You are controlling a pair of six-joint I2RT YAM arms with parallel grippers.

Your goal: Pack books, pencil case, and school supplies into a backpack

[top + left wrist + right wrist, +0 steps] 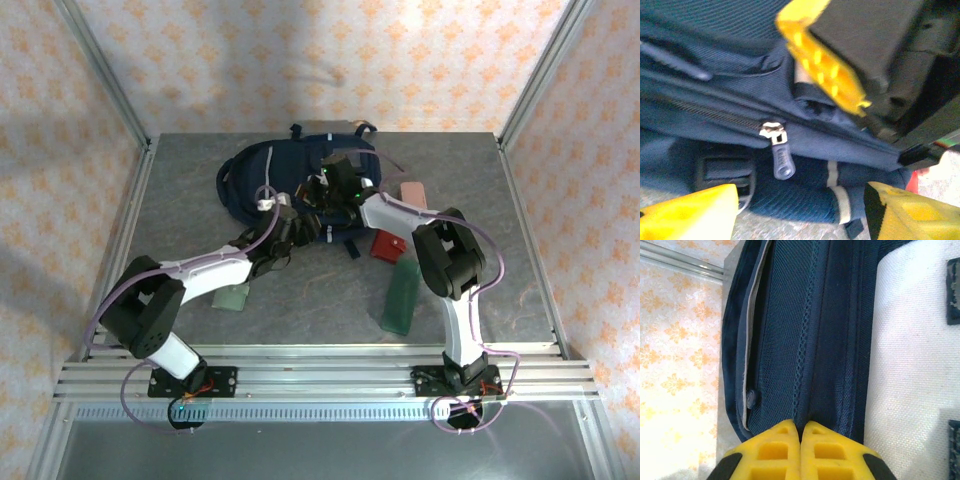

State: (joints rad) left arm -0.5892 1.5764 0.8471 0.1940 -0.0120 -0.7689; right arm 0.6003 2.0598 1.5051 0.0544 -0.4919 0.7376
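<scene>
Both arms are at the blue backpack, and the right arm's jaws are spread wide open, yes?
Not quite: the right arm's jaws are shut, fingertips pressed together at the backpack, as the right wrist view shows. Both arms are indeed at the backpack.

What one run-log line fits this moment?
left pincer: open, facing zipper pull | right pincer: shut, tips at backpack | pencil case, red square: on table, unpacked
</scene>
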